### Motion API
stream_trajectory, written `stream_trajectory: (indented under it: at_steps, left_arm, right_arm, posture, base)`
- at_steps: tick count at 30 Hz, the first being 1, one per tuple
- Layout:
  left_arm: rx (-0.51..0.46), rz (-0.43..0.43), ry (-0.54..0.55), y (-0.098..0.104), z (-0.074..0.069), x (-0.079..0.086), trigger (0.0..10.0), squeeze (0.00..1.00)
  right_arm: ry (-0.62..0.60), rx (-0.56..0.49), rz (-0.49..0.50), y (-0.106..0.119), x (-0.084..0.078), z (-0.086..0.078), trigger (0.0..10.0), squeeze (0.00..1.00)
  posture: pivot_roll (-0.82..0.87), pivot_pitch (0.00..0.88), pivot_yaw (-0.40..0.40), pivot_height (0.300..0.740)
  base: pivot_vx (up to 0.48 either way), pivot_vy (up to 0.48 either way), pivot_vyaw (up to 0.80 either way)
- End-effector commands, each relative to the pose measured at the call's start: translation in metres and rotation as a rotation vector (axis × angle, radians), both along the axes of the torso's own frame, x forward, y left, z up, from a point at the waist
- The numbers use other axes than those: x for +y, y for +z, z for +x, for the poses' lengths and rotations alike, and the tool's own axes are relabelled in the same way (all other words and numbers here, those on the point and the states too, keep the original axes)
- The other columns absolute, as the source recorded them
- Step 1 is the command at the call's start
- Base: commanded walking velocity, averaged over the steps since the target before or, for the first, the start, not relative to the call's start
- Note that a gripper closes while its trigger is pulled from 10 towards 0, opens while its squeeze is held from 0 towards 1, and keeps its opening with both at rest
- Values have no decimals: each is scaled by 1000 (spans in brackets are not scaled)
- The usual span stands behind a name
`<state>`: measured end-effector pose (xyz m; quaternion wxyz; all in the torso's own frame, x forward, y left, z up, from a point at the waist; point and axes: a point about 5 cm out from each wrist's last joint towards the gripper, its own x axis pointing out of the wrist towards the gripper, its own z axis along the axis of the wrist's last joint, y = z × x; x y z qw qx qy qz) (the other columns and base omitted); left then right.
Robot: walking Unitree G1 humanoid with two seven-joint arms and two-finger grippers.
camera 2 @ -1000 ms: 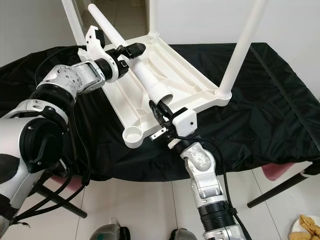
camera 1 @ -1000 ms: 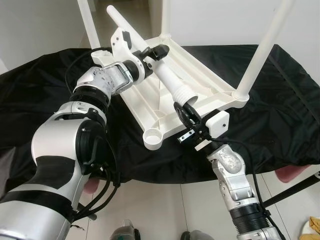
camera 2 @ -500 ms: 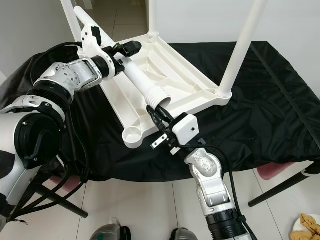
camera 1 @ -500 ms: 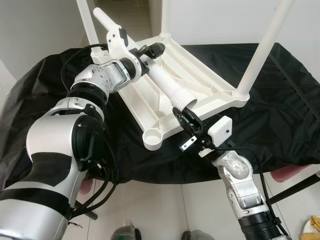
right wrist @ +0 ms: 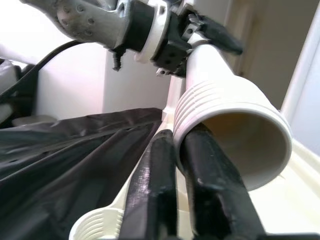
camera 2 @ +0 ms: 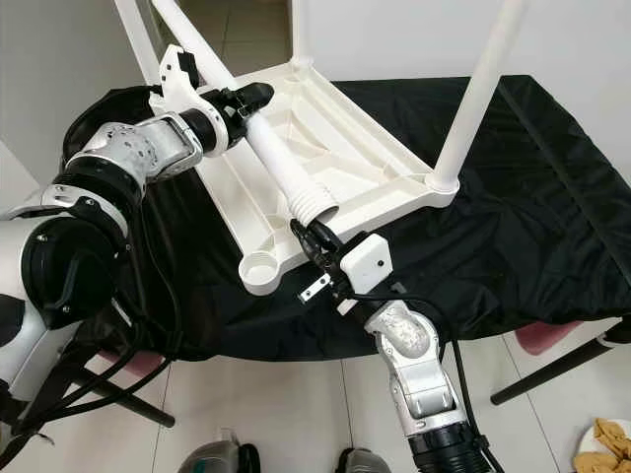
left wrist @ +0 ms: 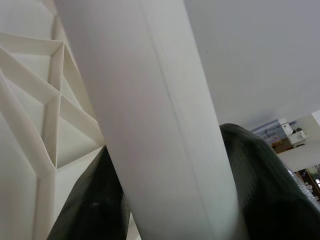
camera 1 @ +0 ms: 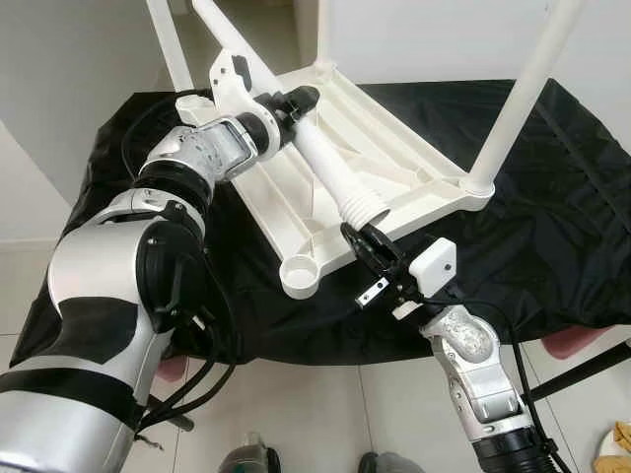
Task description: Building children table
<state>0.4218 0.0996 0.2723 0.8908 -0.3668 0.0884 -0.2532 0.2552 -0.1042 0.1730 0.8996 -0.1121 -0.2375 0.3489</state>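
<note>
The white children's table (camera 1: 394, 148) lies upside down on a black cloth. Three of its legs stand up, one at the near right corner (camera 1: 513, 103). My left gripper (camera 1: 296, 99) is shut on the loose white leg (camera 1: 330, 172); its black fingers (left wrist: 95, 210) clamp the tube (left wrist: 160, 125). The leg slants down, and its ribbed end (right wrist: 235, 140) hangs just above the table's near edge. My right gripper (camera 1: 353, 236) is shut, one finger inside that ribbed end and the other outside, with the rim between them. The empty corner socket (camera 1: 299, 273) sits to the left of it.
The black cloth (camera 1: 552, 217) covers a work surface whose front edge is near me, with tiled floor (camera 1: 325, 414) below. A pink object (camera 1: 572, 340) and a black stand leg (camera 1: 587, 360) are on the floor at the right. A white wall rises behind.
The head view has not shifted. The leg's ribbed end has come down a little toward the table's near edge, and my right gripper has stayed at it.
</note>
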Motion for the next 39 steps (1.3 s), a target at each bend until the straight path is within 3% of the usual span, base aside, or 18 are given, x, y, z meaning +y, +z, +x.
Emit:
stream_trajectory:
  at_steps: [1, 6, 10, 14, 15, 16, 17, 20, 25, 28, 30, 37, 39]
  left_arm:
    - [-76, 30, 39, 17, 2, 15, 0, 0]
    - [-65, 15, 56, 18, 3, 18, 0, 0]
    - [-62, 0, 82, 19, 3, 25, 0, 0]
    - [-61, -6, 102, 21, 4, 29, 0, 0]
    - [-66, -11, 101, 23, 4, 30, 0, 0]
    - [-66, -11, 101, 23, 4, 30, 0, 0]
    - [-73, -4, 100, 25, 4, 31, 10000, 0]
    - [-164, 56, 61, 37, 3, 26, 10000, 0]
    - [-284, 138, -6, 49, 0, 14, 10000, 0]
    - [-356, 194, -24, 52, -1, 6, 10000, 0]
    - [-356, 194, -24, 52, -1, 6, 10000, 0]
    - [-521, 240, 11, 63, -7, -7, 10000, 0]
    - [-521, 240, 11, 63, -7, -7, 10000, 0]
  right_arm:
    - [52, 0, -8, 0, 4, -4, 10000, 1000]
    - [51, -3, -7, -1, 1, -5, 10000, 1000]
    - [-55, -79, 38, 2, -6, -4, 10000, 1000]
    - [-74, -52, 54, -3, -5, -7, 10000, 1000]
    - [-80, -22, 62, -6, -4, -7, 10000, 471]
    - [-80, -22, 62, -6, -4, -7, 10000, 471]
    - [-96, 10, 86, -8, -4, -6, 10000, 0]
    - [-145, 120, 201, -1, -10, 6, 10000, 0]
    - [-165, 187, 267, 19, -20, 24, 10000, 0]
    - [-186, 192, 236, 30, -27, 36, 10000, 0]
    - [-186, 192, 236, 30, -27, 36, 10000, 0]
    - [-198, 225, 154, 49, -39, 60, 10000, 0]
    - [-198, 225, 154, 49, -39, 60, 10000, 0]
  posture:
    - [-37, 49, 92, 740]
    - [-35, 46, 91, 740]
    - [-32, 46, 92, 740]
    - [-29, 49, 94, 740]
    - [-26, 51, 93, 740]
    - [-26, 51, 93, 740]
    - [-25, 53, 95, 740]
    - [-27, 56, 99, 740]
    - [-28, 55, 95, 740]
    - [-29, 55, 86, 740]
    - [-29, 55, 86, 740]
    - [-11, 54, 58, 740]
    - [-11, 54, 58, 740]
  base:
    - [0, 0, 0]
    - [0, 0, 0]
    - [0, 0, 0]
    - [0, 0, 0]
    - [0, 0, 0]
    - [0, 0, 0]
    - [0, 0, 0]
    - [0, 0, 0]
    - [0, 0, 0]
    - [0, 0, 0]
    - [0, 0, 0]
    - [0, 0, 0]
    - [0, 0, 0]
